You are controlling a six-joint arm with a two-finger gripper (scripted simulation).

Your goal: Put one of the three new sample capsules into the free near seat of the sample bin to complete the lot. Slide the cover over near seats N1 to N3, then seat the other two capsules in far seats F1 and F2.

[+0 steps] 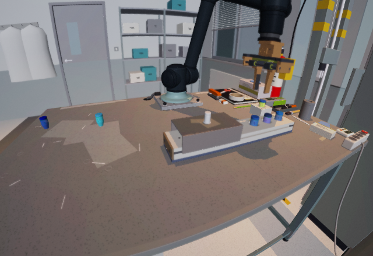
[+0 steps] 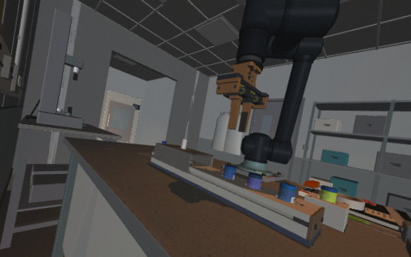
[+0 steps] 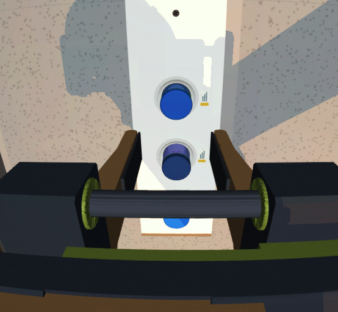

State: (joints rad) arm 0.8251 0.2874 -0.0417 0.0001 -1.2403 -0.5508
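Observation:
The far seats of the sample bin (image 1: 229,137) are hidden under the grey sliding cover (image 1: 208,134), which carries a white knob (image 1: 207,117). Three capsules stand in the uncovered near seats: a blue one (image 1: 254,120) (image 3: 176,101), a purple one (image 1: 267,117) (image 3: 176,161) and a blue one (image 1: 278,115) at the bin's end. A dark blue capsule (image 1: 44,122) and a teal capsule (image 1: 99,119) stand far off on the table's left side. My gripper (image 1: 261,89) (image 2: 239,126) hangs well above the purple capsule. It is open and empty.
A small white block (image 1: 261,108) carrying a green-topped capsule (image 1: 262,103) sits just behind the bin. Tools, a tape roll (image 1: 236,96) and trays crowd the table behind it. A grey cylinder (image 1: 306,109) and power strips (image 1: 352,137) lie to the right.

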